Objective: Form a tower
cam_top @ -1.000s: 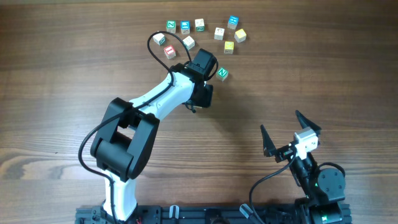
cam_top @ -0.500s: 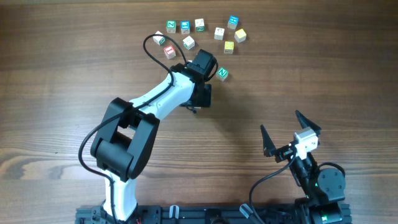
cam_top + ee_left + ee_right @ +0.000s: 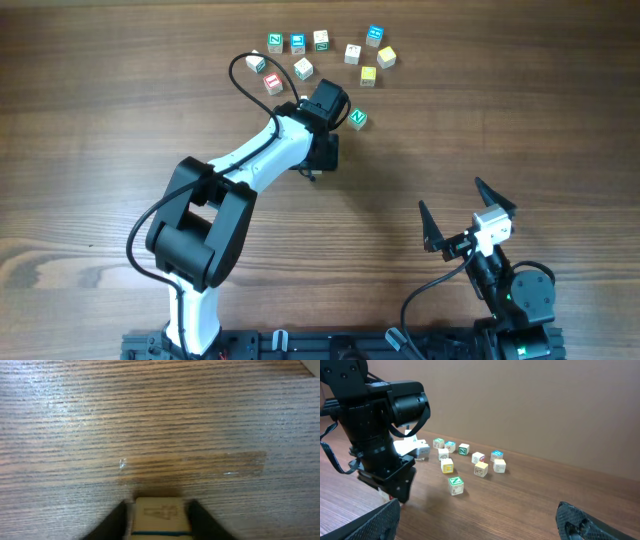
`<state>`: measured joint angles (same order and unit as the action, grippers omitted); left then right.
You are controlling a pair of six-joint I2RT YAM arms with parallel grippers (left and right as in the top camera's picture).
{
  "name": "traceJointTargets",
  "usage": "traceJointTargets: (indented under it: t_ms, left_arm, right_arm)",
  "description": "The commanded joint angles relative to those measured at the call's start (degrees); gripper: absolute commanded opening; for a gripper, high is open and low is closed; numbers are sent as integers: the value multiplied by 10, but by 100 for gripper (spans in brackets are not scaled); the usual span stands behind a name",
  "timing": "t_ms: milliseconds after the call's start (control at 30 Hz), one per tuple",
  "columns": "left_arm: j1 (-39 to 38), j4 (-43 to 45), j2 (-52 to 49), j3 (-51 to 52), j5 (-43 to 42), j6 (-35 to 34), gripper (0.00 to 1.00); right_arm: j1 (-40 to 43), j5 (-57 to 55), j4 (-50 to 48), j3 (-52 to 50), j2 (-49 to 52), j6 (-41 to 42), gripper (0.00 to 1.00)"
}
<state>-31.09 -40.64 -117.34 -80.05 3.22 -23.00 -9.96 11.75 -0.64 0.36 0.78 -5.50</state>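
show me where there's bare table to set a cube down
Open wood between the green N cube and the right end effector, and all left of the left arm. Crowded only at the far cluster of letter cubes.

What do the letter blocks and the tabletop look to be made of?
Letter blocks: likely pale wood with painted coloured faces; the gripped block shows a matte, tan, raw-looking face with a blue edge line. Tabletop: wood or wood-look laminate, can't tell which; brown grain streaks with a soft glossy sheen.
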Motion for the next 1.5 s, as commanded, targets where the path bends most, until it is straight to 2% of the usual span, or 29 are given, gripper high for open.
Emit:
traceJointTargets:
  t_ms: [0, 167, 300, 333, 367, 733, 1200, 1267, 1467]
  left_arm:
    - [-2, 2, -10, 6, 7, 3, 24]
    - [-2, -17, -10, 6, 7, -15, 34]
    - [-2, -18, -10, 6, -10, -27, 38]
    - [-2, -18, -10, 6, -10, -30, 48]
    - [-2, -18, -10, 6, -10, -30, 54]
    - [-2, -17, -10, 6, -10, -30, 63]
    - [-2, -16, -10, 5, -10, -30, 62]
    - [-2, -16, -10, 5, -10, -29, 68]
    - [-1, -52, 23, -31, 23, -12, 94]
  right_arm:
    - [-1, -3, -2, -1, -3, -5, 100]
    - [-1, -3, -2, -1, -3, -5, 100]
    - [-1, -3, -2, -1, -3, -5, 100]
    - [-1, -3, -2, -1, -3, -5, 100]
    - [-1, -3, -2, -1, -3, -5, 100]
    - [-1, -3, -2, -1, -3, -5, 100]
    - [-1, -3, -2, -1, -3, -5, 100]
    - [-1, -3, -2, -1, -3, -5, 100]
    - [-1, -3, -2, -1, -3, -5, 100]
